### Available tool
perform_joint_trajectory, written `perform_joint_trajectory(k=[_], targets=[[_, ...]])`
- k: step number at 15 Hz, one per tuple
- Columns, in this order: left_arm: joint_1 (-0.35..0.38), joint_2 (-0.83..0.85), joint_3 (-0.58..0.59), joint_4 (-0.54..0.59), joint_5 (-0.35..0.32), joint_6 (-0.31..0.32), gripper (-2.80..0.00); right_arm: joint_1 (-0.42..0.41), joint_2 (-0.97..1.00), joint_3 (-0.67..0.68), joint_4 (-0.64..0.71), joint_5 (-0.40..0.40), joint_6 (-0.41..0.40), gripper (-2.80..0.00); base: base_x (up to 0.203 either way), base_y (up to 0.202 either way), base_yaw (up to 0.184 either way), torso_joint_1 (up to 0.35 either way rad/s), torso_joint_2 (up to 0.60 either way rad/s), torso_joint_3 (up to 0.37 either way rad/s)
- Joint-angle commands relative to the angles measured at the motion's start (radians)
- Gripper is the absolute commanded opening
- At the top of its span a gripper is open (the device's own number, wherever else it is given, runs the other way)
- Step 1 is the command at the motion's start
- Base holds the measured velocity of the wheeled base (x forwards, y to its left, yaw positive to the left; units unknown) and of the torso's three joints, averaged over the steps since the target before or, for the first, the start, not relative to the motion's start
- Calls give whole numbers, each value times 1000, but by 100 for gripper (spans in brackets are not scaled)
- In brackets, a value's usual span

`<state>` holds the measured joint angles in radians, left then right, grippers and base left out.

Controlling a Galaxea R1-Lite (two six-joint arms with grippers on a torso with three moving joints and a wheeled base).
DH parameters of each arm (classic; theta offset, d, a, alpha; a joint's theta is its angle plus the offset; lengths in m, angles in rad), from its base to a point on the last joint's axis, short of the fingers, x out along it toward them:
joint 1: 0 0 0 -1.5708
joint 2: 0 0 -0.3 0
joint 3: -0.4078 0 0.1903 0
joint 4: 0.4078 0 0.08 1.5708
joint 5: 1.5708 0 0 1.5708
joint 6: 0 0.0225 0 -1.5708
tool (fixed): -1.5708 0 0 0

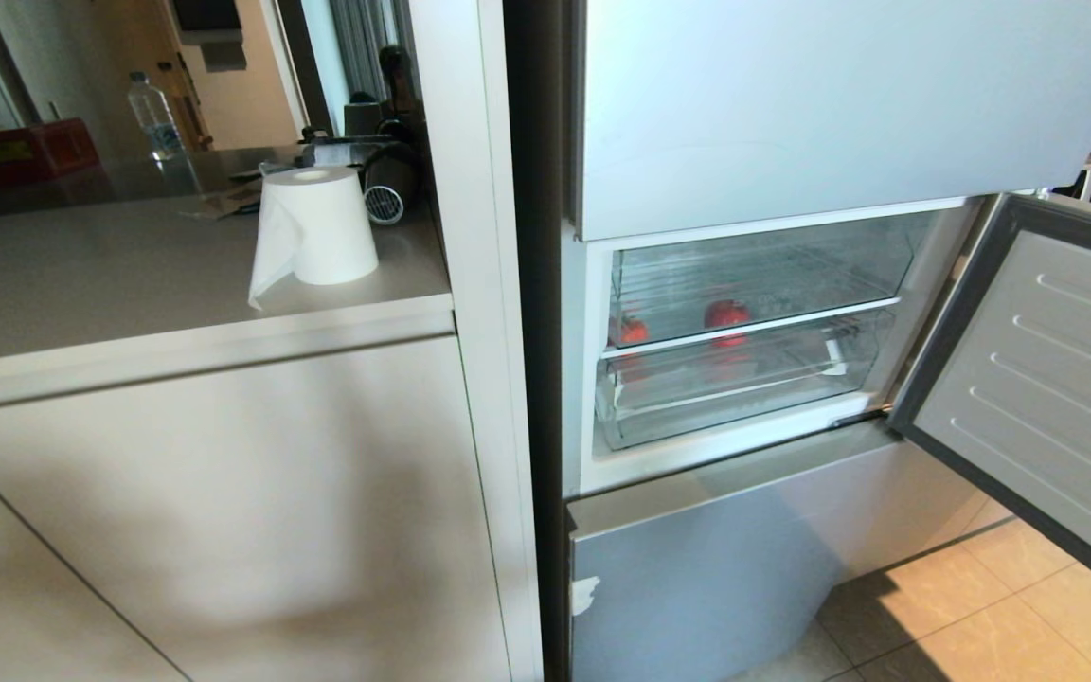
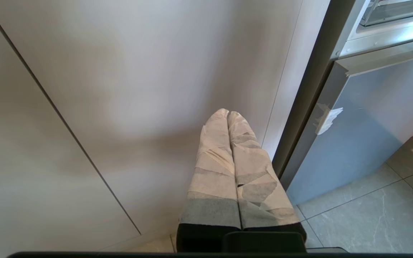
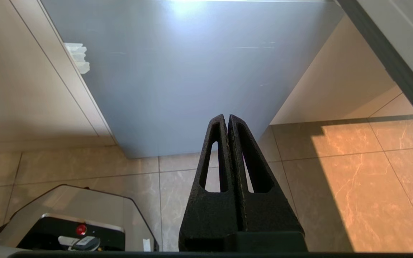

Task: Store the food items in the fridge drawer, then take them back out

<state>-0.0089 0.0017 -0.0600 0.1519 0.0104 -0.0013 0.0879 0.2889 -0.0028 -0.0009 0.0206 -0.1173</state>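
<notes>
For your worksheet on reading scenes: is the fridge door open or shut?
Open. The fridge door swings out to the right, exposing the clear drawers inside.

Place: a home kitchen is shown.
Evidence: a fridge (image 1: 792, 114), a counter (image 1: 129, 275) with paper roll (image 1: 318, 227), and tiled floor (image 1: 1000, 606) are seen.

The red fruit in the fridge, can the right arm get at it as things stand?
Probably yes. The fridge door stands open and nothing blocks the fruit, though it sits behind the drawer's clear front, so an over-the-lip reach seems needed. The right gripper hangs low, shut and empty.
</notes>
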Motion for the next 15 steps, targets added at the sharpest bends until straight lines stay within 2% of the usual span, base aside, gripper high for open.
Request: perform_joint_trajectory(k=[1, 5, 8, 15], targets=[[1, 0, 0, 1, 0, 0, -280, 4, -13, 1, 1, 1, 0, -280, 0, 0, 0, 0, 0, 0], [1, 0, 0, 1, 0, 0, -280, 6, 4, 1, 1, 1, -7, -280, 0, 0, 0, 0, 0, 0], [0, 0, 0, 1, 0, 0, -280, -128, 25, 1, 1, 3, -4, -280, 0, 0, 0, 0, 0, 0], [0, 0, 0, 1, 0, 0, -280, -82, -255, 2, 1, -1, -3, -280, 0, 0, 0, 0, 0, 0]])
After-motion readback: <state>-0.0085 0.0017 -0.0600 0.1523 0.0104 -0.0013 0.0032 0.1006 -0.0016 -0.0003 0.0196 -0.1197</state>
